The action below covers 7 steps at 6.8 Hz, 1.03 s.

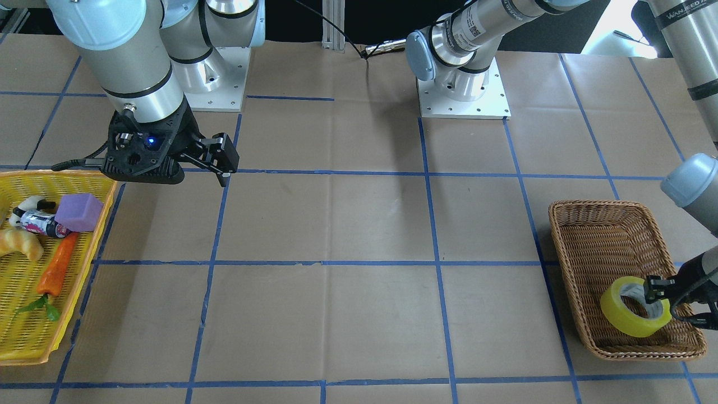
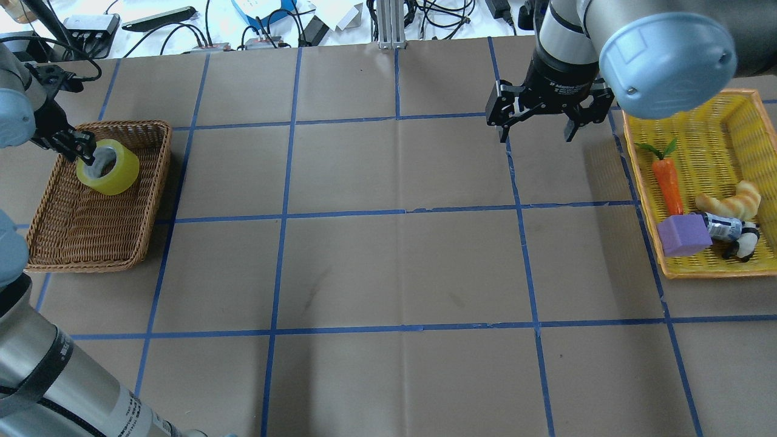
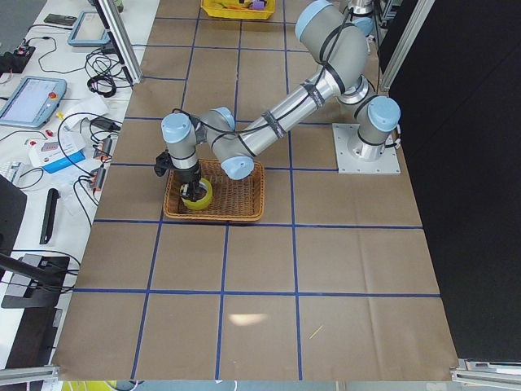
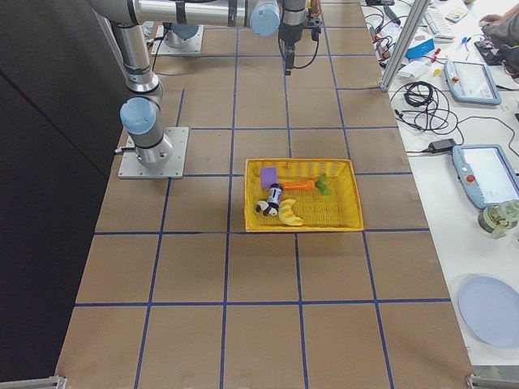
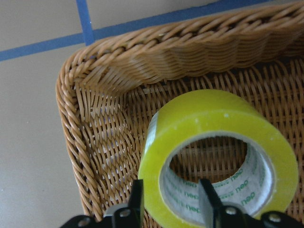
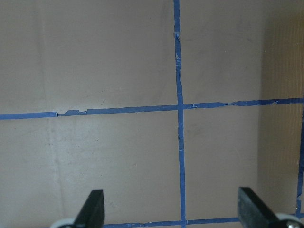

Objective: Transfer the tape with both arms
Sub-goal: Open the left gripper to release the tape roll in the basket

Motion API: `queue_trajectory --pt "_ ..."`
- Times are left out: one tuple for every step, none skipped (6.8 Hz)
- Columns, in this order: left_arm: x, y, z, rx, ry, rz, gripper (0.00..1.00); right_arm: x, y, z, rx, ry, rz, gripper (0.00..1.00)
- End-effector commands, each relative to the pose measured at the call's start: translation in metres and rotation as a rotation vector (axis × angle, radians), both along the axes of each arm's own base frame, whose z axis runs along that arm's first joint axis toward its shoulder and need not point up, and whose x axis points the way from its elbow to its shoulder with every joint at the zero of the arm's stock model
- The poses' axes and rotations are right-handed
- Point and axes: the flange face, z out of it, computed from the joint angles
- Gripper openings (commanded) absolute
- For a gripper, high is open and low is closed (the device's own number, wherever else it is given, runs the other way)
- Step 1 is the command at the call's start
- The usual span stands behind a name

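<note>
The yellow tape (image 2: 112,170) stands tilted on its edge in the far end of the brown wicker basket (image 2: 79,243). My left gripper (image 5: 173,202) is opening on the tape (image 5: 213,128), one finger inside the grey-white core and one outside the ring's wall. The same pose shows in the front view, gripper (image 1: 655,290) on tape (image 1: 631,314). My right gripper (image 2: 537,136) is open and empty, hovering above the table just left of the yellow basket (image 2: 737,112). Its fingers (image 6: 92,209) stand wide apart over bare paper.
The yellow basket holds a carrot (image 2: 668,182), a purple block (image 2: 683,235), a croissant toy (image 2: 731,200) and a small panda figure (image 2: 743,243). Blue tape lines grid the brown table. The arm bases (image 1: 463,84) stand at the robot's side.
</note>
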Motion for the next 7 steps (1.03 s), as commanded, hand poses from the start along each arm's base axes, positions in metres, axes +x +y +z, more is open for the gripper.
queue_trajectory --pt "-0.039 0.022 0.057 0.056 0.046 -0.02 1.0 0.0 -0.001 0.003 -0.008 -0.008 0.001 1.0" --pt "-0.096 0.039 0.111 0.081 0.072 -0.046 1.0 0.0 -0.002 0.002 -0.008 -0.011 0.0 1.0" --pt "-0.163 0.065 0.17 0.083 0.072 -0.081 1.0 0.0 -0.001 0.004 -0.014 -0.003 0.0 1.0" --pt "-0.229 0.088 0.199 0.085 0.061 0.005 1.0 -0.001 -0.002 0.005 -0.023 -0.003 0.0 1.0" --pt "-0.293 0.106 0.207 0.073 0.05 0.022 1.0 -0.002 -0.003 0.004 -0.021 -0.001 -0.002 1.0" --pt "-0.361 0.124 0.206 0.053 0.039 0.048 1.0 -0.003 -0.003 0.005 -0.023 -0.002 -0.005 1.0" --pt "-0.41 0.141 0.21 0.019 0.03 0.12 1.0 0.005 0.001 0.01 -0.031 -0.018 0.006 1.0"
